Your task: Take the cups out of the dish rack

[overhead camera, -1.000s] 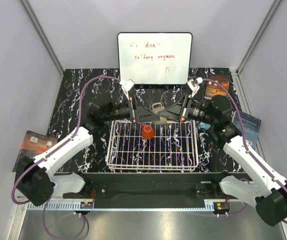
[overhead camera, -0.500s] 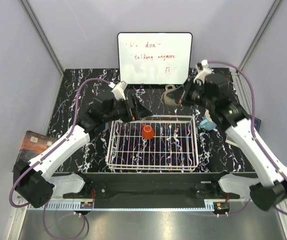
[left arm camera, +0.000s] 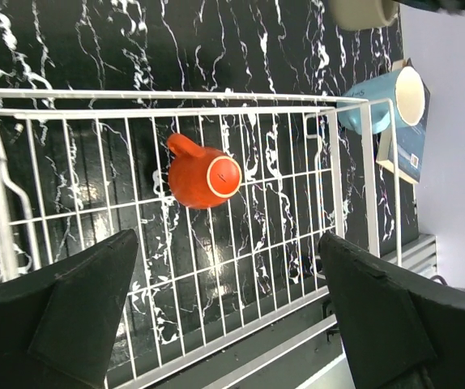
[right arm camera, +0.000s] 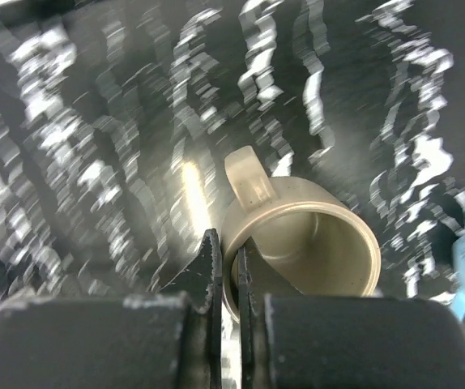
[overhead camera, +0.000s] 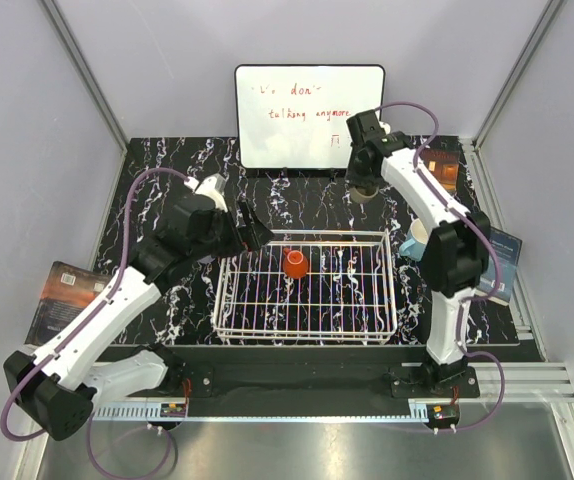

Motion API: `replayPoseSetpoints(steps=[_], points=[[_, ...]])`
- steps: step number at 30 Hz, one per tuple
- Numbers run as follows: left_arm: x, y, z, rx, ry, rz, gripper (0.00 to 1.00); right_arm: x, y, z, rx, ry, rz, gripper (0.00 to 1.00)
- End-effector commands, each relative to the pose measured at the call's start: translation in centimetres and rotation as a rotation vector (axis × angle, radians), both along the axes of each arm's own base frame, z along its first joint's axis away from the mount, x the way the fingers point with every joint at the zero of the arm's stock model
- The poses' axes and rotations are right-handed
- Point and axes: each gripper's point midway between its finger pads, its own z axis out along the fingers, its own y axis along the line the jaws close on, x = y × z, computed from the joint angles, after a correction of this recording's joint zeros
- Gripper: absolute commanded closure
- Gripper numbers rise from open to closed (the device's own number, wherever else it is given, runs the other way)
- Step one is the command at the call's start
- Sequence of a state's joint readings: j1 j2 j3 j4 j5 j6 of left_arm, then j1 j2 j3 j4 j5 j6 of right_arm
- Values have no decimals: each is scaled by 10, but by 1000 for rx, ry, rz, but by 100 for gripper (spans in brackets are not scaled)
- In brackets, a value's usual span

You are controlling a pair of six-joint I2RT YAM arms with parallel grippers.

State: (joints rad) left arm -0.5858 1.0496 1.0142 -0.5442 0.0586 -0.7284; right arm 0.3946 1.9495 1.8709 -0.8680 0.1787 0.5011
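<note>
Your right arm swung from the dish rack's (overhead camera: pixel 307 335) far right corner to the back of the table (overhead camera: pixel 167 170) over the last half second, and it carried the grey-brown cup (right arm camera: pixel 297 215) along. Your left arm drew back toward the rack's far left corner in the same interval.

At this moment the right gripper (right arm camera: pixel 226 266) was pinching that cup by its rim, one finger inside the wall and one outside, just beside the handle. The cup hung mouth-up just in front of the whiteboard (overhead camera: pixel 307 115), well apart from the rack (the wrist view was blurred, so you could not tell whether its base touched the table).

The left gripper (left arm camera: pixel 226 243) was spread wide and held nothing. It hovered over the far left part of the rack, looking down through the wires.

The red-orange cup (left arm camera: pixel 202 177) was the only cup inside the rack. It stood on the wire floor, toward the far side and near the middle, with its handle pointing toward the far rim. The light blue mug (overhead camera: pixel 414 243) sat outside the rack, just beside its far right corner.
</note>
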Motion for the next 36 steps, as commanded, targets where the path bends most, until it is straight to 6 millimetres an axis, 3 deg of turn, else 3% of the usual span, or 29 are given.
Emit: replayPoseSetpoints(steps=[1,5,14,21,29,36], points=[[6,10,28,9,-99,28,1,34,-36,15,-71,-32,-106,100],[4,12,20,35,-75,22,1,52,-40,-13,-87,11,-112,100],[-1,16,8,66,-51,15,1,48,-49,-76,-151,145,-121,100],[1,12,-4,85,-15,0,1,42,-49,-99,-178,191,-110,100],[3,8,-8,94,-2,-18,1,22,-48,-137,-185,292,-95,100],[3,5,-16,103,19,-29,1,10,-48,-149,-191,327,-89,100]])
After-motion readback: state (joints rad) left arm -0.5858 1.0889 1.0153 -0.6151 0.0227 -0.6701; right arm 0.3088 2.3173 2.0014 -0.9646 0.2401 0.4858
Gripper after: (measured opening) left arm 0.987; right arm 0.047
